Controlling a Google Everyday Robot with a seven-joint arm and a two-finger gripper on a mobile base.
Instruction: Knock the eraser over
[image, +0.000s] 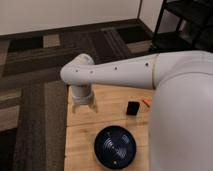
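Observation:
The eraser (132, 108) is a small black block standing on the wooden table (107, 97), right of centre. My gripper (83, 106) hangs from the white arm over the table's left part, well left of the eraser and apart from it. A thin orange stick (146, 102) lies just right of the eraser, partly hidden by my arm.
A dark blue bowl (115, 147) sits on the table in front of the eraser and gripper. My large white arm covers the right side of the view. A black shelf frame (180, 25) stands at the back right. Patterned carpet surrounds the table.

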